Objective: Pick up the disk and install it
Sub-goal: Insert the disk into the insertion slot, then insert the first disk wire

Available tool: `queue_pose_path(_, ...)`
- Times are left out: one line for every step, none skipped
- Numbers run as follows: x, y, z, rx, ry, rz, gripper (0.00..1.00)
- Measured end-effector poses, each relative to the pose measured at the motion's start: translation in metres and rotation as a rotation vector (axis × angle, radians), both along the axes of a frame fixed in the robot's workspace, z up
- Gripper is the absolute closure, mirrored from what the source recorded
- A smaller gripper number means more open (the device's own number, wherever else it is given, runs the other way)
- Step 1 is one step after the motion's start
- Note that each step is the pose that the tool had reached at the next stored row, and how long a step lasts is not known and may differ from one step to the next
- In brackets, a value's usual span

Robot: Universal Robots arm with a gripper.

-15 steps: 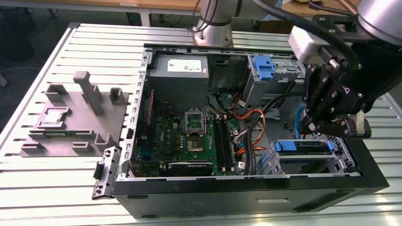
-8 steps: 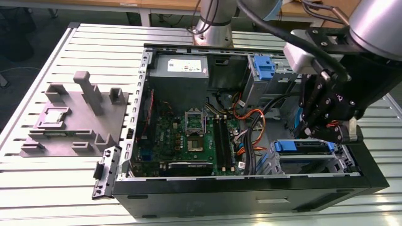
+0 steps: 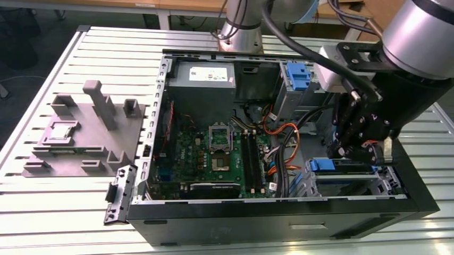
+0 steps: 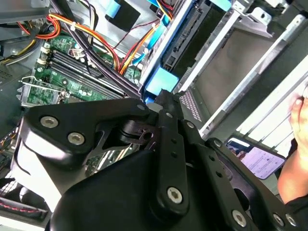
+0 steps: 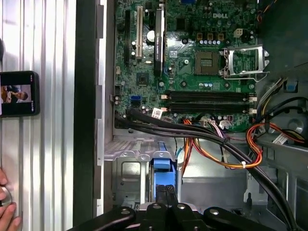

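The disk (image 3: 330, 165), a drive in a bright blue carrier frame, sits in the metal drive bay (image 3: 347, 183) at the front corner of the open computer case, on the exterior view's right. My gripper (image 3: 356, 155) stands directly over it. In both wrist views the two black fingers lie together, their tips against the blue end of the carrier: disk (image 5: 162, 169) and gripper (image 5: 166, 189) in the first wrist view, disk (image 4: 158, 83) and gripper (image 4: 161, 95) in the second wrist view. Nothing shows between the fingers.
Orange and black cables (image 5: 211, 149) run close past the bay, beside the green motherboard (image 3: 212, 154). A grey power supply (image 3: 206, 75) and a lone blue bracket (image 3: 299, 75) sit at the case's far end. A grey fixture (image 3: 85, 133) stands to the exterior view's left. A phone (image 5: 19, 94) and a person's hand (image 5: 7, 211) lie outside the case.
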State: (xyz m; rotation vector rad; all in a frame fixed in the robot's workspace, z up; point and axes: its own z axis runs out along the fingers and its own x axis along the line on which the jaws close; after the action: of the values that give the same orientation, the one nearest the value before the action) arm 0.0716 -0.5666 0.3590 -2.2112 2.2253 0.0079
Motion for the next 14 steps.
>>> queue_pose_path(0.0000,0.0000,-0.0015,-0.0003,0.0000,0.000,0.90)
queue_pose_path(0.0000,0.0001,-0.0024,-0.0003,0.0000,0.000,0.90)
queue_pose_path(0.0000,0.0000,-0.0025,-0.0005,0.0000,0.000,0.90)
queue_pose_path(0.0000,0.0000,-0.0025,-0.0004,0.0000,0.000,0.90)
queue_pose_path(0.0000,0.0000,-0.0025,-0.0005,0.0000,0.000,0.90)
queue_pose_path(0.0000,0.0000,-0.0026,-0.0003,-0.0001,0.000,0.90)
queue_pose_path(0.0000,0.0000,-0.0026,-0.0003,-0.0002,0.000,0.90)
queue_pose_path(0.0000,0.0000,-0.0026,-0.0003,-0.0002,0.000,0.90)
queue_pose_path(0.0000,0.0000,-0.0026,-0.0003,-0.0003,0.000,0.90)
queue_pose_path(0.0000,0.0000,-0.0026,-0.0003,-0.0003,0.000,0.90)
queue_pose_path(0.0000,0.0000,-0.0026,-0.0003,-0.0002,0.000,0.90)
queue_pose_path(0.0000,0.0000,-0.0026,-0.0003,-0.0003,0.000,0.90)
queue_pose_path(0.0000,0.0000,-0.0026,-0.0003,-0.0003,0.000,0.90)
queue_pose_path(0.0000,0.0000,-0.0026,-0.0003,-0.0003,0.000,0.90)
